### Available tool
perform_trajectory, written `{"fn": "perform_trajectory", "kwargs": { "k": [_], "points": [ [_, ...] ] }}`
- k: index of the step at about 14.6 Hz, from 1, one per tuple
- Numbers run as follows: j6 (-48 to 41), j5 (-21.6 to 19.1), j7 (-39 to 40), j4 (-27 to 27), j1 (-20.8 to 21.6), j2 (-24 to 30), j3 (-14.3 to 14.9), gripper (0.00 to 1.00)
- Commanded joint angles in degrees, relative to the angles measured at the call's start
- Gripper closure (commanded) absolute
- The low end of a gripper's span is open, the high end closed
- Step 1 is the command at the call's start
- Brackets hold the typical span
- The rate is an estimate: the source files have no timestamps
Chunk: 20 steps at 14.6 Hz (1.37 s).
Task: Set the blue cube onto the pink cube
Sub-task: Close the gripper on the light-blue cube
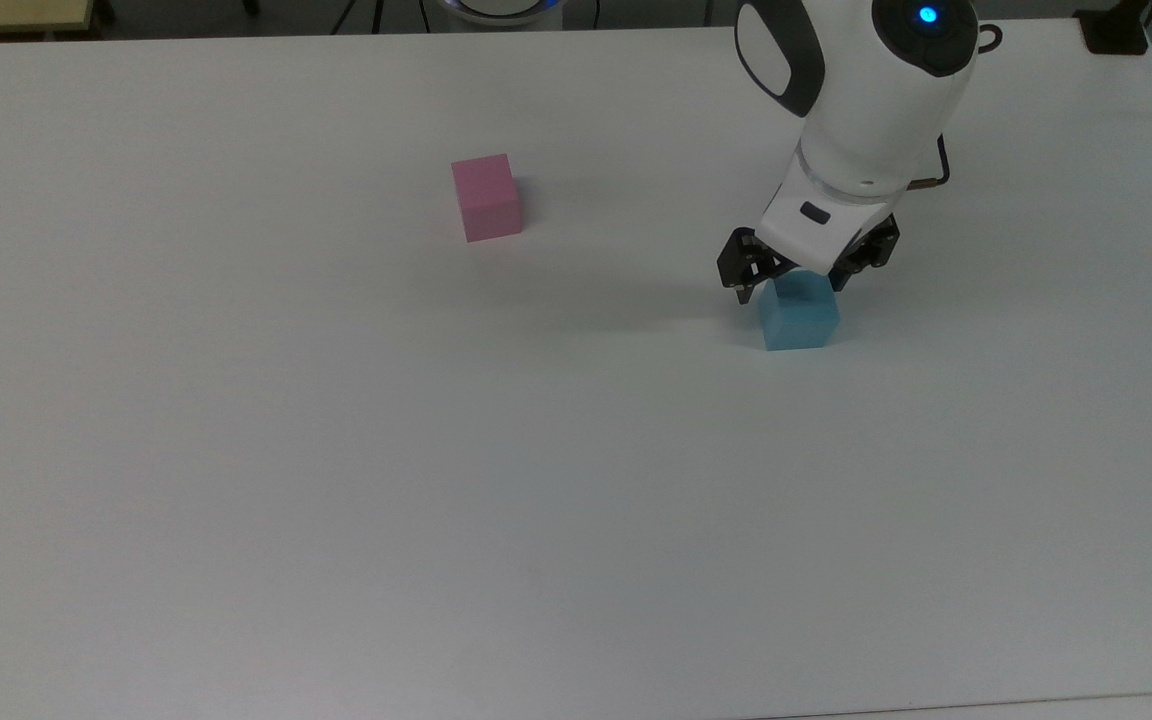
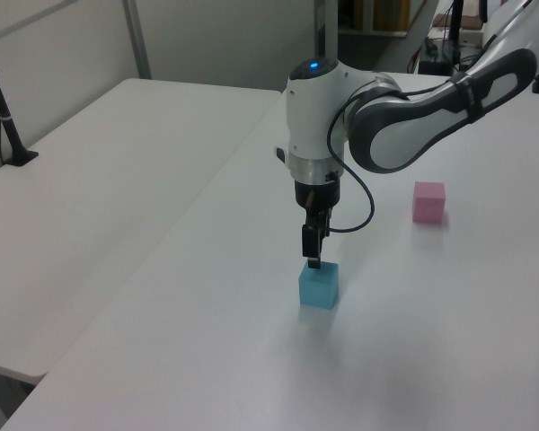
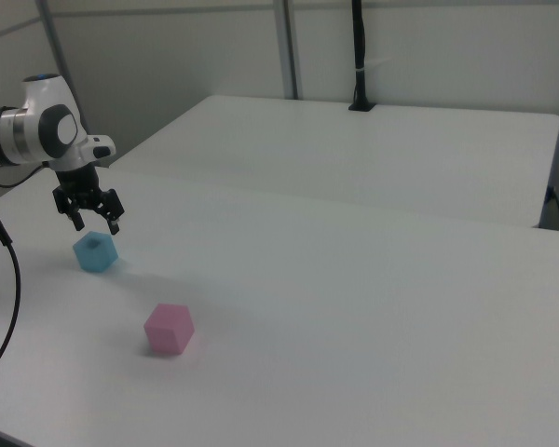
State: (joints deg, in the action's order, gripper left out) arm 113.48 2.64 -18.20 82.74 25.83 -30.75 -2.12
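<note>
- White Panda arm (image 2: 413, 126) with dark grey joint bands
- Blue indicator light (image 1: 928, 14) glowing on rounded wrist housing
- Black two-finger gripper (image 1: 794, 281) under white hand
- Thin black cable (image 2: 364, 202) looping beside wrist

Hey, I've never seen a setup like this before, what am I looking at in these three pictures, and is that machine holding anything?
It's a white robot arm ending in a two-finger gripper, working over a white table. Three fixed cameras film the same moment: the top view looks down on the table, while the left view and the right view look across it from opposite sides. Two small cubes sit on the table, well apart: the blue cube and the pink cube. The gripper hangs just above the blue cube with its fingers spread open, so it holds nothing. The likely plan is to close on the blue cube, lift it and set it on the pink cube.
</note>
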Motion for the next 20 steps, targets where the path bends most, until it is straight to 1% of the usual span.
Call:
{"fn": "perform_trajectory", "kwargs": {
  "k": [1,8,9,10,12,13,14,15,17,19,20],
  "points": [
    [0.4,-0.3,-1.1,0.9,2.2,-0.1,0.4,0.00],
    [0.6,1.3,-1.2,1.2,2.9,-2.4,0.4,0.00],
    [0.7,1.3,-1.3,1.2,2.8,-2.6,0.4,0.04],
    [1.0,1.5,-1.3,1.2,2.7,-2.6,0.4,0.15],
    [1.3,2.0,-1.8,1.2,2.7,-2.6,0.4,0.60],
    [1.6,2.0,-2.4,1.2,2.7,-2.6,0.4,0.76],
    [2.2,2.1,-3.2,1.2,2.8,-2.6,0.4,0.89],
    [2.4,2.1,-4.1,1.2,2.8,-2.6,0.4,1.00],
    [2.3,1.9,-4.7,1.1,2.6,-1.7,0.4,1.00],
    [1.5,1.5,-4.5,2.2,1.8,3.1,0.4,1.00],
    [-0.7,1.4,-4.1,3.5,0.7,7.3,0.6,1.00]
  ]
}}
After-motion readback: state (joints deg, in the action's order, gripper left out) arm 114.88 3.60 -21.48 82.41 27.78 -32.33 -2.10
